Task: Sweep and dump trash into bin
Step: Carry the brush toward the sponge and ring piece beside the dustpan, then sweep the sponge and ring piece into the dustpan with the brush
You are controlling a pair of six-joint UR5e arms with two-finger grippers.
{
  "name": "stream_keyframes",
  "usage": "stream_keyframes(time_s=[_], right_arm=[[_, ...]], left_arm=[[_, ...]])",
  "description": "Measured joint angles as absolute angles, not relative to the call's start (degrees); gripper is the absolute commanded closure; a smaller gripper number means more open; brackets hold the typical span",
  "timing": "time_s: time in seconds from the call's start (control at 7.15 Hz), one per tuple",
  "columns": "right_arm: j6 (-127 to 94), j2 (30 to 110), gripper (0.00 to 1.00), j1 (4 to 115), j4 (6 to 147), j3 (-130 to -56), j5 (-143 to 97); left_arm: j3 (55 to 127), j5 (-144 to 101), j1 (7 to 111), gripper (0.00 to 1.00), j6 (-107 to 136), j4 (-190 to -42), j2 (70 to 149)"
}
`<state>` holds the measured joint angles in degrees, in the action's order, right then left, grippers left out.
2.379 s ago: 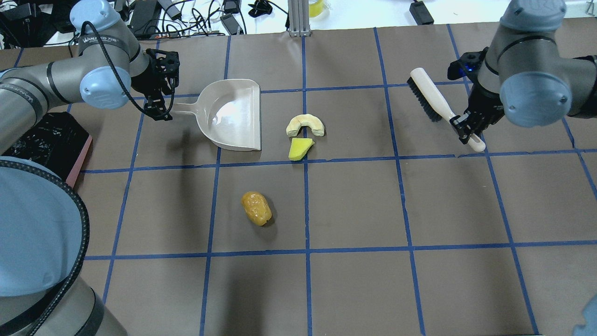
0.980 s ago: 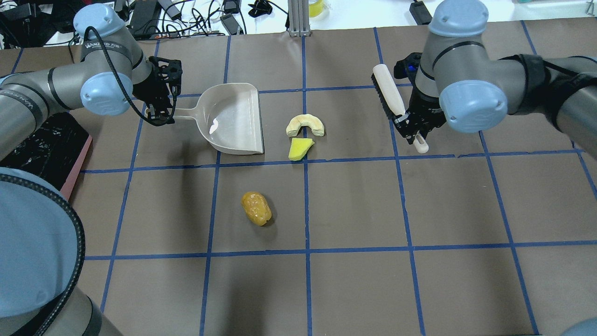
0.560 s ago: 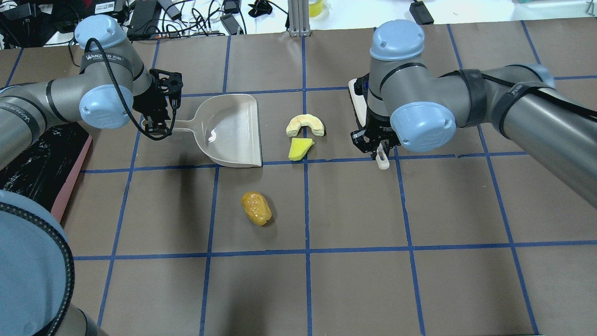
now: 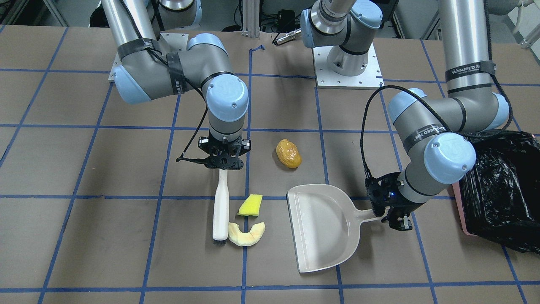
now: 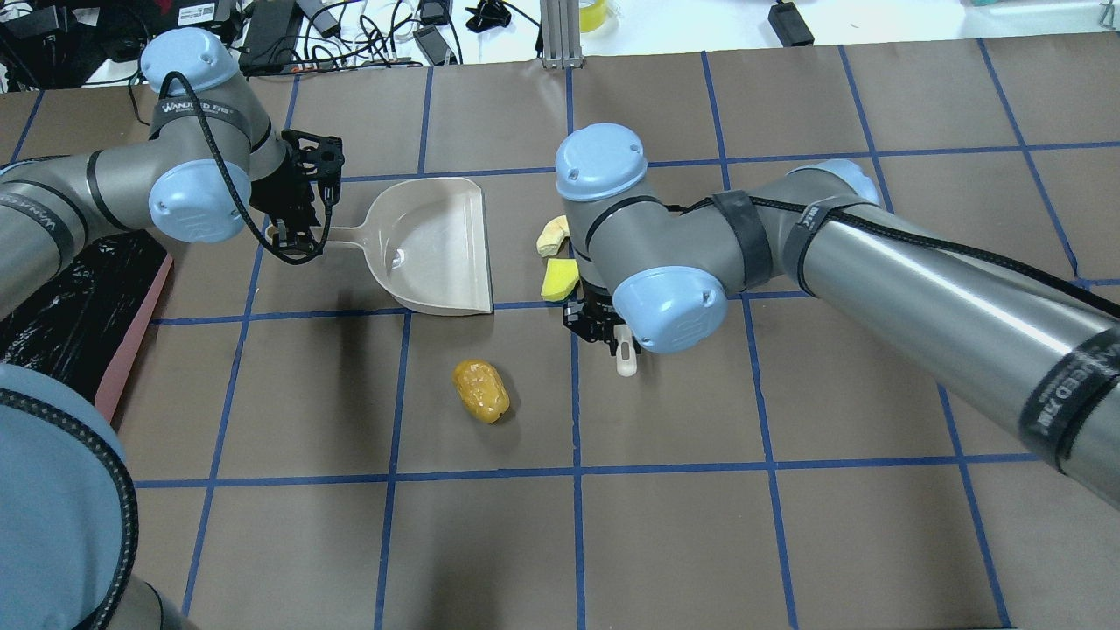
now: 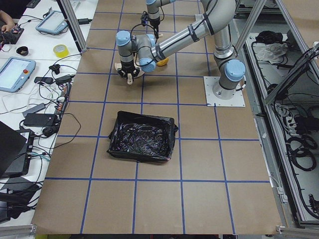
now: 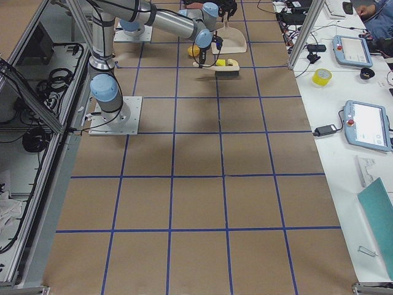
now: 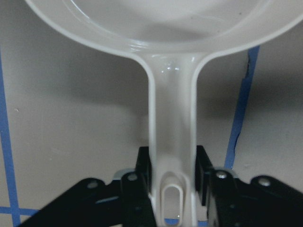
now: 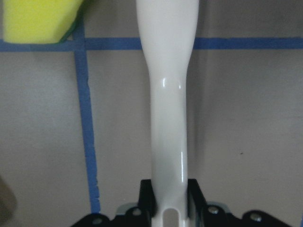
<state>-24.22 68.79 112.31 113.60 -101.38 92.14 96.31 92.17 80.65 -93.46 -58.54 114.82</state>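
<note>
My right gripper (image 4: 222, 162) is shut on the white handle of a brush (image 4: 221, 211). The brush lies low over the table, its bristle end touching the pale cream crescent slice (image 4: 247, 233). The yellow-green wedge (image 4: 250, 205) lies right beside the brush; it also shows in the right wrist view (image 9: 40, 19). The orange-yellow lump (image 5: 480, 390) lies apart, nearer the robot. My left gripper (image 5: 297, 232) is shut on the handle of the cream dustpan (image 5: 433, 245), whose open mouth faces the wedge and crescent. The pink bin with its black bag (image 4: 498, 190) stands behind the left arm.
Brown table paper carries a blue tape grid. Cables and chargers (image 5: 350, 26) and an aluminium post (image 5: 560, 35) lie past the far edge. The right forearm (image 5: 919, 289) spans the right half of the table. The arm bases (image 4: 346, 63) are on the robot's side.
My right arm has carried the brush from the far right across to the crescent and wedge, now covering part of them from overhead. The left gripper and dustpan have barely shifted.
</note>
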Motion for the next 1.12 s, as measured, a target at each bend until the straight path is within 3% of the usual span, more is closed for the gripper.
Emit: stream_keyframes(time_s=[1.12], right_arm=[[-30.92, 55.57, 1.0, 119.54, 115.52, -80.12, 76.99]], left_arm=[[96.16, 92.11, 80.83, 1.0, -93.41, -58.44, 114.8]])
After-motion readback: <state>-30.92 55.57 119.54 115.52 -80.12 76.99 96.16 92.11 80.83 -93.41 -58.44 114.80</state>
